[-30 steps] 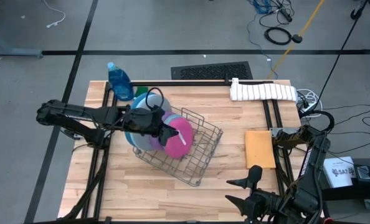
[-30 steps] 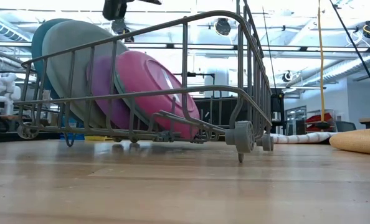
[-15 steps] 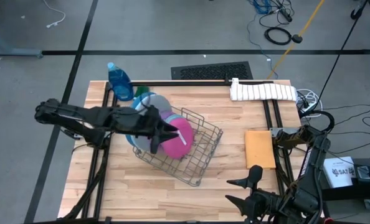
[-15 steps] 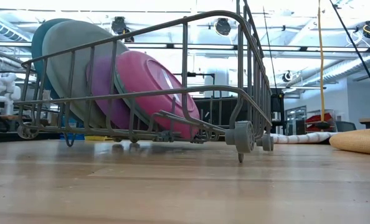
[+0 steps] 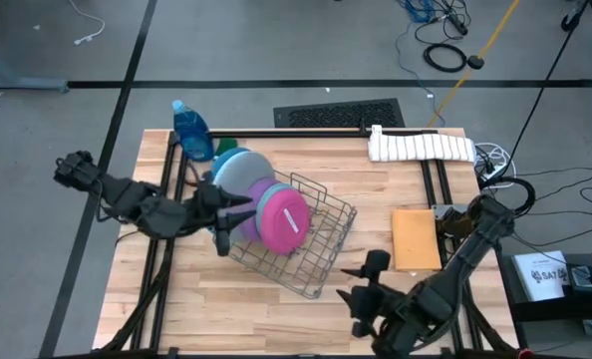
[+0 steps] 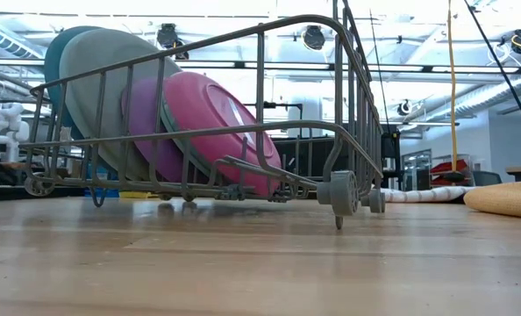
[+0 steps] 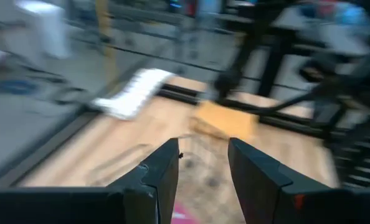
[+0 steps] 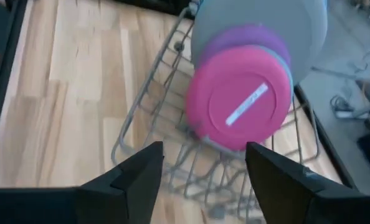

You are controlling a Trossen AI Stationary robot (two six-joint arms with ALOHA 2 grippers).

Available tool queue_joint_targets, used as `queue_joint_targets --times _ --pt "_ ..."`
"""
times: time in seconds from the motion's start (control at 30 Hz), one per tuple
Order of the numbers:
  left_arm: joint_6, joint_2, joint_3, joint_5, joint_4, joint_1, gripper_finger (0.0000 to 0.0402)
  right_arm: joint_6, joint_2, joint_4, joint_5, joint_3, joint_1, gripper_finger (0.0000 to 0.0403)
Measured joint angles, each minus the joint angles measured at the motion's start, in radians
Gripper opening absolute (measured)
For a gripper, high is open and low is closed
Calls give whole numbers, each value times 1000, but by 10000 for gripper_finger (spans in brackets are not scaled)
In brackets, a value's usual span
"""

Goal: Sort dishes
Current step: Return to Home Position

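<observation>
Several dishes stand on edge in the wire rack (image 5: pixel 306 249), leaning on one another: a blue plate at the back, then a grey plate, then a purple plate (image 5: pixel 260 191), with a pink plate (image 5: pixel 284 221) in front. The low view shows the same pink plate (image 6: pixel 217 123) and grey plate (image 6: pixel 94 79). My left gripper (image 5: pixel 230 223) is part open above the left side of the rack; nothing is between its fingers (image 7: pixel 203 163). My right gripper (image 5: pixel 364 282) is open near the table's front edge, right of the rack, and faces the pink plate (image 8: pixel 241 106).
A blue bottle (image 5: pixel 191 130) stands at the far left corner. A white folded towel (image 5: pixel 421 147) lies at the far right. An orange sponge (image 5: pixel 416 239) lies at the right edge. Bare wood shows in front of the rack.
My left gripper has drawn back above the dishes toward the table's left edge, rising and rolling about its own line, and it has left the low view. My right gripper has come down and toward the rack from the near right. The dishes have stayed put.
</observation>
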Motion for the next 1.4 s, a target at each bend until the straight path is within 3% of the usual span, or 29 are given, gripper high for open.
queue_joint_targets --times 0.1,0.2,0.3,0.4,0.57,0.77,0.97,1.03,1.17,1.3,1.4 --pt "1 -4 -5 -183 -47 -71 125 -70 0 73 65 -15 1 205" --pt "2 -15 -27 -279 -90 -132 81 -178 -7 142 141 -15 26 163" --pt "17 -46 -81 -337 -90 -179 19 -240 -27 163 222 -15 58 88" --pt "24 -96 -153 -366 -79 -213 5 -254 -52 122 312 -15 94 16" --pt "26 -262 -340 -462 -4 -266 2 -93 -99 -107 427 -15 153 3" --pt "219 -505 -631 -385 370 -302 1 218 -177 -323 497 -97 228 1" --pt "506 -662 -838 -176 725 -303 1 499 -336 -331 553 -373 320 1" --pt "537 -698 -854 -122 735 -303 0 624 -392 -325 579 -488 357 1" --pt "540 -750 -855 -110 680 -303 0 814 -505 -326 587 -699 413 0" --pt "540 -790 -855 -108 623 -303 0 938 -641 -325 526 -877 415 0" --pt "540 -814 -855 -108 602 -303 0 999 -741 -315 567 -982 402 0"
